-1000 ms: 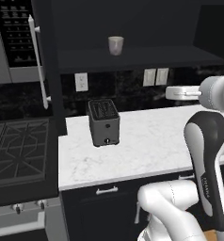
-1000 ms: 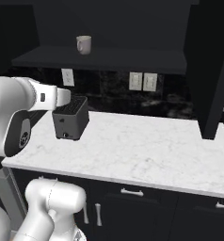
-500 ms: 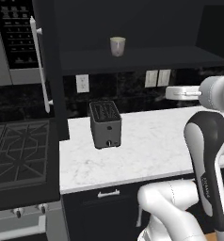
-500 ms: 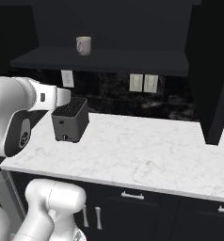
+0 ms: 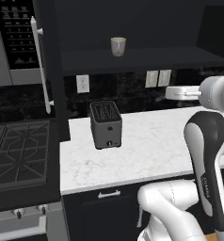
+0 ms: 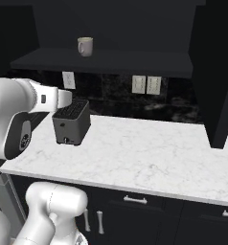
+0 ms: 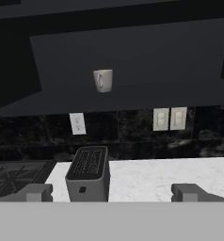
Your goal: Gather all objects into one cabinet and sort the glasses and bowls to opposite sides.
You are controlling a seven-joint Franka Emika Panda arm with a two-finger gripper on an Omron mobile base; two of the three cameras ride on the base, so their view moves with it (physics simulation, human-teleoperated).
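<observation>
1 cup seen: a pale cream cup stands alone on the open cabinet's shelf, at 12 o'clock above the black toaster.
Done: this 1 cup sits inside, by my reading.
Left: no other cups and no bowl seen.
Tool: the tool stands wide, holding nothing, aimed at the toaster from over the table.
Change: the view has crept closer; cup and toaster unmoved.
</observation>
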